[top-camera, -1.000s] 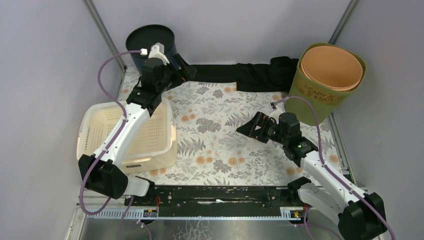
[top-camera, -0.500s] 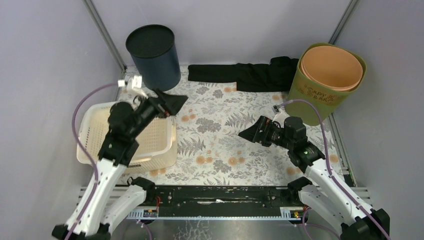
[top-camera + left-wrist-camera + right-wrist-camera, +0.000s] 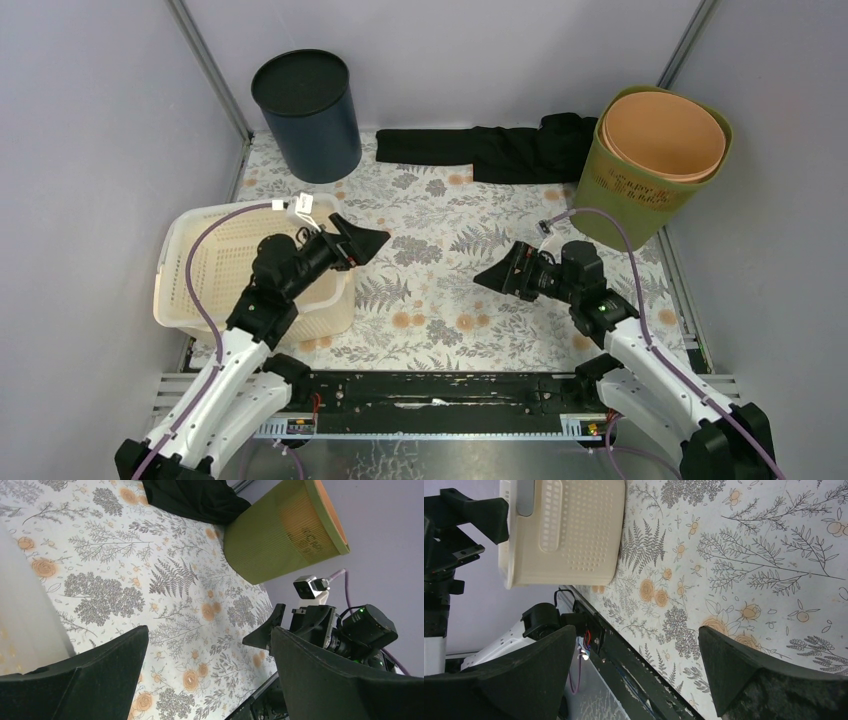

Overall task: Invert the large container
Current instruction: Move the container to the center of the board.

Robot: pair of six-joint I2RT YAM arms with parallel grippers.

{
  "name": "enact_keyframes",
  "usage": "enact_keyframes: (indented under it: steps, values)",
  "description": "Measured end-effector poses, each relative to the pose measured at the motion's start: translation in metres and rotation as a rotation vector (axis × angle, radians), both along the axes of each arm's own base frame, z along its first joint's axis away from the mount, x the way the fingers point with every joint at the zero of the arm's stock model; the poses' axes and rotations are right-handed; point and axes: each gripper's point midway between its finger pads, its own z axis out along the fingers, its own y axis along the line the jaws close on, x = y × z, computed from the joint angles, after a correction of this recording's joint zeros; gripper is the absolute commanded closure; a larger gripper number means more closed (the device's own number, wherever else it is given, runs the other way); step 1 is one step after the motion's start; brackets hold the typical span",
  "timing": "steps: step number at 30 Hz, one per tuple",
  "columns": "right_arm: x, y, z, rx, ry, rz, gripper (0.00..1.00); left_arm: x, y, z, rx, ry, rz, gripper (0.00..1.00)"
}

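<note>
Orange tub (image 3: 664, 132) in green bin (image 3: 640, 198); dark bin (image 3: 318, 135) inverted

The large container (image 3: 308, 118), a dark navy round bin, stands at the mat's (image 3: 440, 300) far-left corner; top looks closed.

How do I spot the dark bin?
Look at the flowery tablecloth, then go to its far left corner. The dark blue round bin stands there, behind the cream basket. It is the only dark one; the other bin is green and orange.
</note>
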Motion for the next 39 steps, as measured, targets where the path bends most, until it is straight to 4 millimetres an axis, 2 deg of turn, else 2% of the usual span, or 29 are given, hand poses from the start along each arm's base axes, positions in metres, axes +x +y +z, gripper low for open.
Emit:
enact_keyframes:
  steps: [10, 15, 20, 39]
  values:
    - [0.013, 0.006, -0.014, -0.001, 0.010, -0.002, 0.01, 0.013, -0.018, 0.001, -0.015, -0.079, -0.060, 0.00]
    - [0.016, 0.007, -0.019, -0.006, 0.020, -0.001, 0.01, 0.012, -0.026, -0.016, -0.002, -0.040, -0.096, 0.00]
    - [0.018, 0.008, -0.016, 0.002, 0.002, 0.000, 0.01, 0.011, -0.027, -0.027, 0.009, -0.011, -0.102, 0.00]
    - [0.020, 0.010, -0.012, 0.011, -0.011, 0.007, 0.01, 0.012, -0.026, -0.028, 0.021, -0.020, -0.104, 0.00]
